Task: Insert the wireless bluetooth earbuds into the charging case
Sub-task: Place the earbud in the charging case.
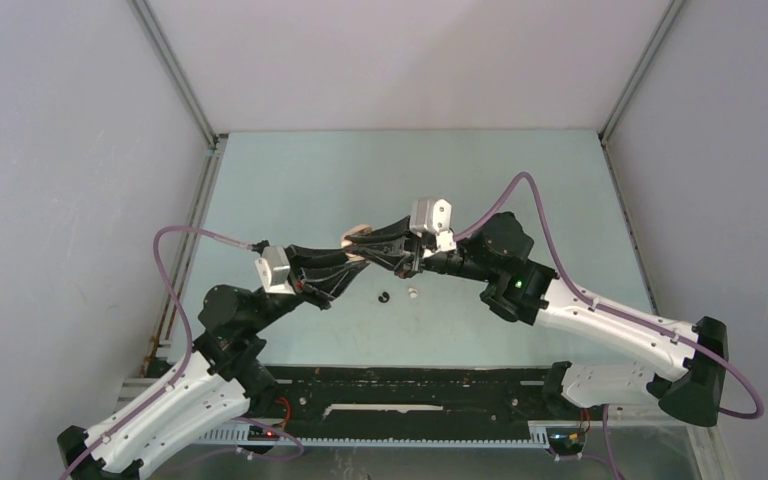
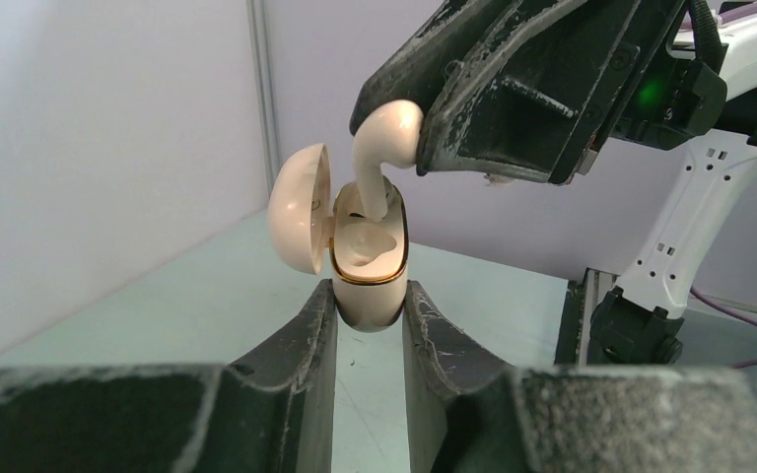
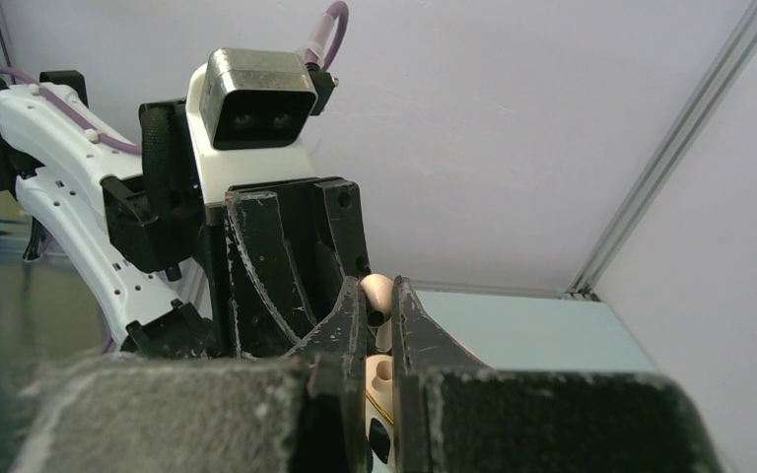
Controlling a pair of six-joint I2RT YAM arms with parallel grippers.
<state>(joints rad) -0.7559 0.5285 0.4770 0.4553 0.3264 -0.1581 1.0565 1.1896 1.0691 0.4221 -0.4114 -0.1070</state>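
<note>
My left gripper (image 2: 369, 302) is shut on the lower body of a beige charging case (image 2: 369, 258), held above the table with its lid (image 2: 299, 221) swung open to the left. My right gripper (image 3: 377, 296) is shut on a beige earbud (image 2: 386, 133). The bud's stem points down into the case's open top, at or just inside a socket. In the right wrist view the earbud (image 3: 375, 289) sits pinched between the fingers, with the case (image 3: 379, 379) just below. A black earbud (image 1: 383, 296) and a white earbud (image 1: 413, 293) lie loose on the table under the arms.
The pale green table (image 1: 320, 180) is enclosed by grey walls with aluminium corner posts (image 1: 175, 70). A black cable rail (image 1: 410, 385) runs along the near edge between the arm bases. Both arms meet over the table's middle.
</note>
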